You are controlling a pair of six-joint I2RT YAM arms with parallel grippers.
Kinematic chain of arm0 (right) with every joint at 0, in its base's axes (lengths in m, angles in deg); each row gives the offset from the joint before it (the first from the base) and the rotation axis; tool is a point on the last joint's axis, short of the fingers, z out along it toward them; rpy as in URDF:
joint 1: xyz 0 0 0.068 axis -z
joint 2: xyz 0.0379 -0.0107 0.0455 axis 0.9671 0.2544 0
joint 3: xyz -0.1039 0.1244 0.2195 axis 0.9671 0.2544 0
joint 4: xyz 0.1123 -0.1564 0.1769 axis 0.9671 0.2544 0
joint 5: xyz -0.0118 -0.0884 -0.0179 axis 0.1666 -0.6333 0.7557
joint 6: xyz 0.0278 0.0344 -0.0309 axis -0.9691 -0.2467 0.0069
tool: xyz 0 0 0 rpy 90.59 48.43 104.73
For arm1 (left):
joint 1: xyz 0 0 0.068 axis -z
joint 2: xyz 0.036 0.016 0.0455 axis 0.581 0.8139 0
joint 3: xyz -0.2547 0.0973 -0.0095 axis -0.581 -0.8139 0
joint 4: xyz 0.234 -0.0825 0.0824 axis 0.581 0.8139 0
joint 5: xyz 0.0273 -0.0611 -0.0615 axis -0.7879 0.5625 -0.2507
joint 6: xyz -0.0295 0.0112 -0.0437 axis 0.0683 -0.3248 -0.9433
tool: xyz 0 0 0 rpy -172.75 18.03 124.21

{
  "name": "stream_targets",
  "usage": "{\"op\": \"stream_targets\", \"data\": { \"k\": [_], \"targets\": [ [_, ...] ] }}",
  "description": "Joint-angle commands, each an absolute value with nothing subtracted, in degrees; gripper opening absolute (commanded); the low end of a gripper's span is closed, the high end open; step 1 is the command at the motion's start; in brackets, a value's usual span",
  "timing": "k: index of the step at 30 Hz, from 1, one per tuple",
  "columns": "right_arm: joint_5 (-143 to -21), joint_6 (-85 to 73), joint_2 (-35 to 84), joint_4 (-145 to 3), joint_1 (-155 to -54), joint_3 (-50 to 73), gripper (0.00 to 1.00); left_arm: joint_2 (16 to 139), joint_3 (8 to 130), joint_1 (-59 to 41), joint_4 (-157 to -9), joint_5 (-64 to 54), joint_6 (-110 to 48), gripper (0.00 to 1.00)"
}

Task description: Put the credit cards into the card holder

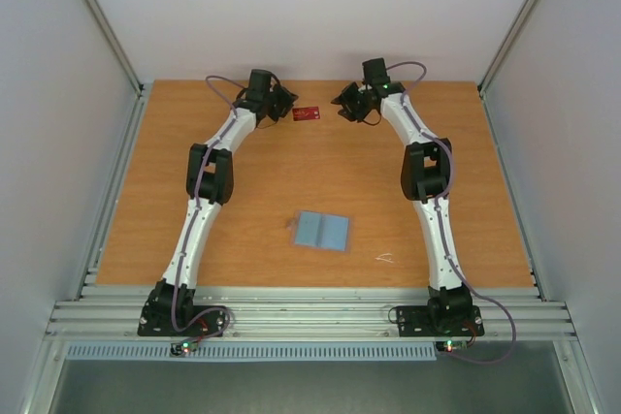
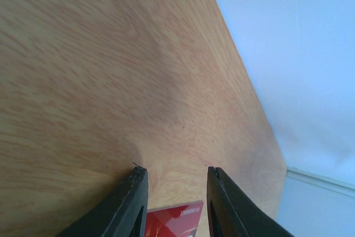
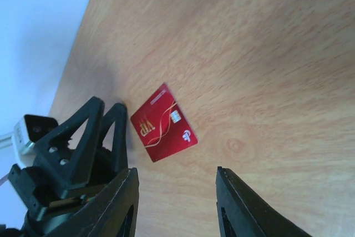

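Bolted along the bottom of the overhead frame: left arm [image 1: 199,210] and right arm [image 1: 432,210], both stretched toward the top edge of the wooden table [image 1: 243,191]. Card holder [image 1: 321,231] lying blue side up at lower centre, well apart from both claws. Left claw [image 1: 287,104] partly open, gripping nothing, sitting just left of a red card [image 1: 307,113] at top centre. Right claw [image 1: 343,104] a little wider and empty, just right of it. Couldn't spot the other two cards. Looks like the first pickup, not yet made. Next up, probably: working a grip onto that thin, flat card. Tiny white scrap [image 1: 385,259] lower right, ignoring.
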State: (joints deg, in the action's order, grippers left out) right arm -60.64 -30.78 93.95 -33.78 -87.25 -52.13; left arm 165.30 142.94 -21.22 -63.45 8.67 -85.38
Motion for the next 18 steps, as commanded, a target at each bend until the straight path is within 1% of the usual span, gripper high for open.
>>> {"op": "stream_targets", "data": {
  "k": [1, 3, 5, 9, 15, 18],
  "targets": [
    [-60.4, -33.3, 95.5, -32.3, -86.5, -55.3, 0.41, 167.7, 146.2, -21.7, -59.3, 6.7, -83.8, 0.31],
    [-59.8, -32.9, 95.5, -31.8, -86.3, -55.2, 0.4, 165.9, 144.8, -21.5, -54.3, 3.6, -80.2, 0.3],
    [-59.3, -32.2, 95.2, -31.1, -86.2, -54.9, 0.4, 163.5, 141.2, -21.4, -54.1, 3.0, -78.4, 0.29],
    [-58.1, -30.4, 94.1, -29.5, -86.0, -54.1, 0.4, 165.7, 147.7, -19.8, -45.5, 2.3, -73.5, 0.29],
    [-57.6, -27.4, 91.4, -26.5, -85.4, -52.7, 0.4, 166.7, 147.0, -17.2, -42.9, 3.3, -71.6, 0.29],
    [-57.6, -26.0, 89.9, -26.0, -85.2, -51.3, 0.4, 168.9, 148.0, -16.4, -45.8, 8.2, -73.1, 0.29]
  ]
}}
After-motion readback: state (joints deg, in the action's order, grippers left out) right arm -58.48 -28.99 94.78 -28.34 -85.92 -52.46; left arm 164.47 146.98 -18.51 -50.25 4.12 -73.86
